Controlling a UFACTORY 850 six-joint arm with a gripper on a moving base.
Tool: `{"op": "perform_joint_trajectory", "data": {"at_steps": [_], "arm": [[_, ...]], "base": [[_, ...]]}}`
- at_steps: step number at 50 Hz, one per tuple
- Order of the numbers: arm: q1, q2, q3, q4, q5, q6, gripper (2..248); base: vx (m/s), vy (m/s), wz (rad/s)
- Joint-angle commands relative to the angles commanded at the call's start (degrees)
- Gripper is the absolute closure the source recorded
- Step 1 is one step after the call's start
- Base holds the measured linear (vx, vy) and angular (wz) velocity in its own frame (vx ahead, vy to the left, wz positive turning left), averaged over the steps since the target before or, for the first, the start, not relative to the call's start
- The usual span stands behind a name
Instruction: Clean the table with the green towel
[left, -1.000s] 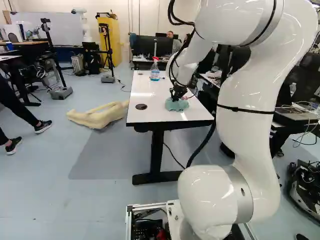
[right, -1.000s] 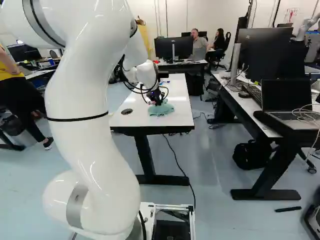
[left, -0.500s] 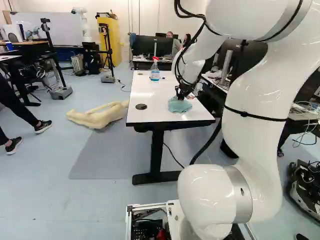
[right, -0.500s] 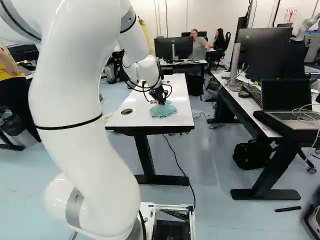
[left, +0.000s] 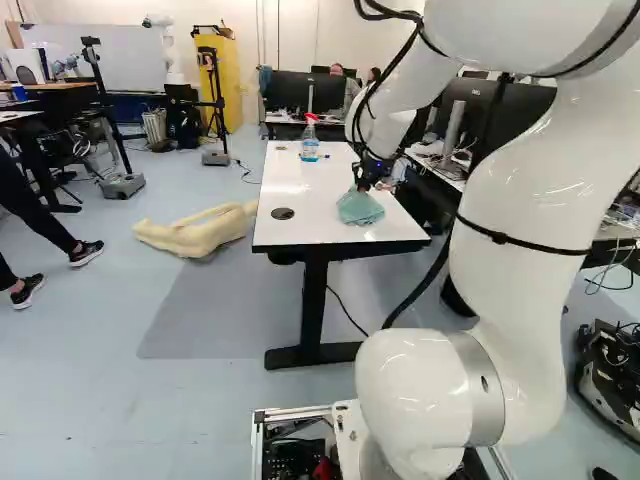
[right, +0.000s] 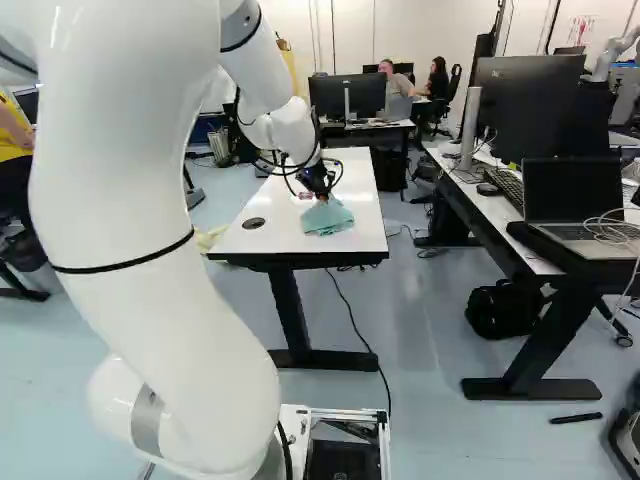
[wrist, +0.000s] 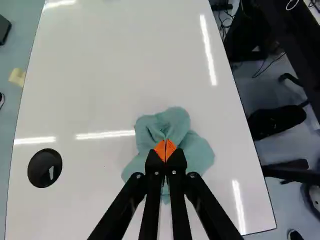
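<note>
The towel is in the gripper, below it and resting on the table. To the gripper's left, the grommet sits in the tabletop; farther left, a form lies on the floor. Ahead of the gripper stands the spray bottle, and beyond, a monitor. Well to its right, a laptop is on another desk.

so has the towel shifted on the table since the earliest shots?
Yes, slightly. In the left base view the towel now sits farther from the round dark disc, shifted toward that view's right.
</note>
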Motion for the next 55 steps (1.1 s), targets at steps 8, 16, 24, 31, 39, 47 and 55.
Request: {"op": "perform_joint_trajectory", "data": {"at_steps": [8, 16, 24, 31, 39, 47, 55], "arm": [[0.00, 0.15, 0.02, 0.00, 0.00, 0.00, 230], [0.00, 0.15, 0.02, 0.00, 0.00, 0.00, 230], [0.00, 0.15, 0.02, 0.00, 0.00, 0.00, 230], [0.00, 0.15, 0.02, 0.00, 0.00, 0.00, 230], [0.00, 0.15, 0.02, 0.00, 0.00, 0.00, 230], [0.36, 0.78, 0.14, 0.00, 0.00, 0.00, 230], [1.59, 2.05, 0.46, 0.00, 0.00, 0.00, 230]], "base": [[0.000, 0.000, 0.000], [0.000, 0.000, 0.000], [0.000, 0.000, 0.000], [0.000, 0.000, 0.000], [0.000, 0.000, 0.000], [0.000, 0.000, 0.000], [0.000, 0.000, 0.000]]}}
